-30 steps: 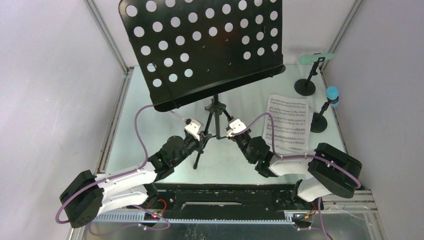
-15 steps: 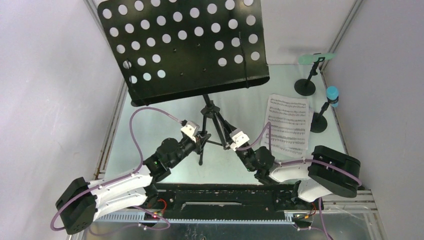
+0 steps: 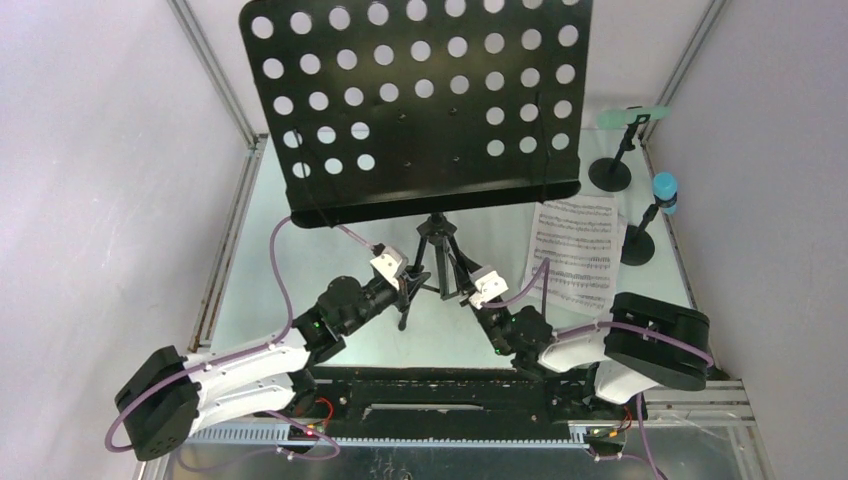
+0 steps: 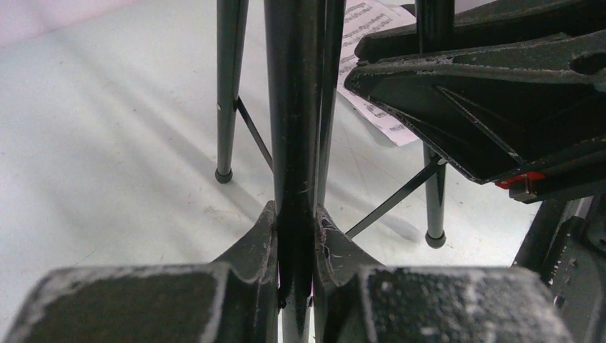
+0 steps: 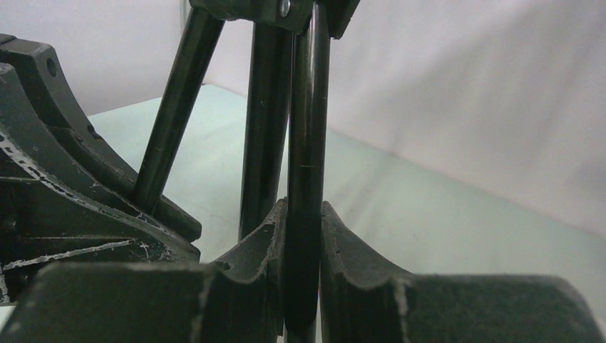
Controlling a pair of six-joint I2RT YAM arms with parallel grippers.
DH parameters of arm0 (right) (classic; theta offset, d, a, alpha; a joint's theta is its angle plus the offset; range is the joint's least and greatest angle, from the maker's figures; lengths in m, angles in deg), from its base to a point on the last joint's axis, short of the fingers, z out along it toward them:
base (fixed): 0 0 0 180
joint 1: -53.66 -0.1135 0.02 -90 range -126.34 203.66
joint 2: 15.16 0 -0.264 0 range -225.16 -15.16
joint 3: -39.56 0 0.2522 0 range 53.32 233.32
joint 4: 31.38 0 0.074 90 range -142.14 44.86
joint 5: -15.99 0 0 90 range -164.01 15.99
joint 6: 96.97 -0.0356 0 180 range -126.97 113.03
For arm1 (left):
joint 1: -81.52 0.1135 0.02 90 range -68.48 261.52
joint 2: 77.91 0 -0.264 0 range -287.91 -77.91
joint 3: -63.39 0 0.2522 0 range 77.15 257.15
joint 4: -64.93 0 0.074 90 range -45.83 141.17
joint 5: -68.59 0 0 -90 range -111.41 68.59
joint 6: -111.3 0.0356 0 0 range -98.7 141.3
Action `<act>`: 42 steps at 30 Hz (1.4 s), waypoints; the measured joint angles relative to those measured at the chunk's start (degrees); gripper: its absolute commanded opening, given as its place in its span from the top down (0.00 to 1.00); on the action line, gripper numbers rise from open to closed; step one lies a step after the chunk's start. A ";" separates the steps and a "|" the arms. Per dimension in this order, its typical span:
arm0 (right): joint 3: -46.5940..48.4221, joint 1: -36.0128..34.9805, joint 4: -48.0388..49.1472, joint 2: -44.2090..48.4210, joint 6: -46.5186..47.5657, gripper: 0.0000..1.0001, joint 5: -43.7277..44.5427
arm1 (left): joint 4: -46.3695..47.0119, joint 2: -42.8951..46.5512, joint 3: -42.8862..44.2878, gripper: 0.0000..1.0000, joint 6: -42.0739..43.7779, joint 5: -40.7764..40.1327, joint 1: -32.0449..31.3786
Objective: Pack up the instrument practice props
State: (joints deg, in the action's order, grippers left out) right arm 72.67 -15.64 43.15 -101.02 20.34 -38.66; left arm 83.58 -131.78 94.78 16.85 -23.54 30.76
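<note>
Black tripod music rack with perforated metal desk point(image 3: 420, 110) upright on the table point(image 3: 300, 270), legs spread, unfolded. White sheet-music page point(image 3: 575, 250) flat beside it; mint-green toy microphone point(image 3: 632, 117) and blue toy microphone point(image 3: 664, 190) on small black round-based holders point(image 3: 610, 173) at the right — seemingly nothing packed. Left end effector point(image 4: 294, 243) pinched tight on one tripod tube; right end effector point(image 5: 304, 243) likewise on another.
</note>
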 measured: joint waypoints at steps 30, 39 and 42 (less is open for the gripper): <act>-1.70 -10.71 -24.92 20.79 -18.75 0.09 8.02 | 5.99 -4.02 -0.07 1.00 1.05 4.39 -2.95; 4.35 -7.37 -27.41 20.72 -21.97 0.09 10.10 | 6.03 -4.04 -0.07 1.00 0.87 4.70 -2.95; 6.54 -5.68 -27.87 18.99 -22.77 0.09 9.62 | 6.05 -4.07 -0.09 0.98 0.85 4.70 -2.95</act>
State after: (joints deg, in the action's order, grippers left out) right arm 79.21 -21.32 15.28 -82.03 -2.43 -29.04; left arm 89.63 -135.84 94.69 17.70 -18.84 27.81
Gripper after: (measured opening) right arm 0.911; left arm 0.167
